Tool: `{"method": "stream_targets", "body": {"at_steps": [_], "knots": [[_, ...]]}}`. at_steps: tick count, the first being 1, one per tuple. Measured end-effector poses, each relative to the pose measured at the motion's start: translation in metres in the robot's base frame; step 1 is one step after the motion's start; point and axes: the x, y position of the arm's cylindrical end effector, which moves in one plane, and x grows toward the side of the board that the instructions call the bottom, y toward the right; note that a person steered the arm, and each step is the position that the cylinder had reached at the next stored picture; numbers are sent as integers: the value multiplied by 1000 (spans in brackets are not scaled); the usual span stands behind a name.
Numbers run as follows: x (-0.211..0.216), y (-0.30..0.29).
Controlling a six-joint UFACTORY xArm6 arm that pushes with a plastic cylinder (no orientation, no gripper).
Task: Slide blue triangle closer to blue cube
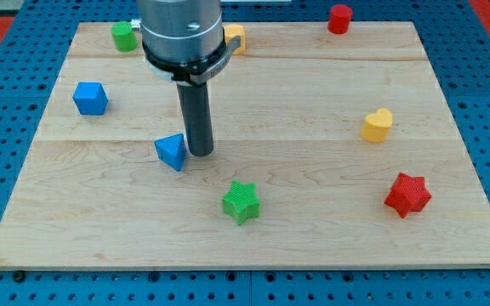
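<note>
— Wooden board (313, 93) first, since it fills the room: pale planks on a blue pegboard, blocks scattered over it. What's the arm up to?

— It stands over the middle-left, coming down from the view's top. Grey collar, then the dark rod dropping straight and upright to the wood. No jaws to speak of open or closed; it ends in a bare rod and holds nothing.

— And the tip?

— My tip (200, 154) sits just beside the blue triangle (171, 151), on the triangle's right side as the view shows it. Touching or a hair apart, I cannot tell.

— Where's the target?

— The blue cube (90, 98) lies up and to the view's left of the triangle, apart from it, near the board's left edge.

— So which step is this?

— The push itself, I'd judge, or its very start. The tip is roughly on the far side of the triangle from the cube, though a shade high; the next move calls for a shove leftward and upward, perhaps after dipping slightly below the triangle.

— Anything in the way?

— Nothing between them. The green star (242, 201) sits below, clear of that line.
</note>
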Motion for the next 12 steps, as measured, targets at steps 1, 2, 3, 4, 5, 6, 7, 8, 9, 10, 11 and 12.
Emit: {"method": "stream_targets", "body": {"at_steps": [1, 2, 3, 4, 5, 6, 7, 8, 9, 10, 11, 12], "knots": [[13, -21], [8, -25], [0, -29], [-35, -27], [-41, -45], [-26, -52], [-19, -51], [-4, -48], [19, -51], [38, -60], [54, -81], [34, -82]]}}
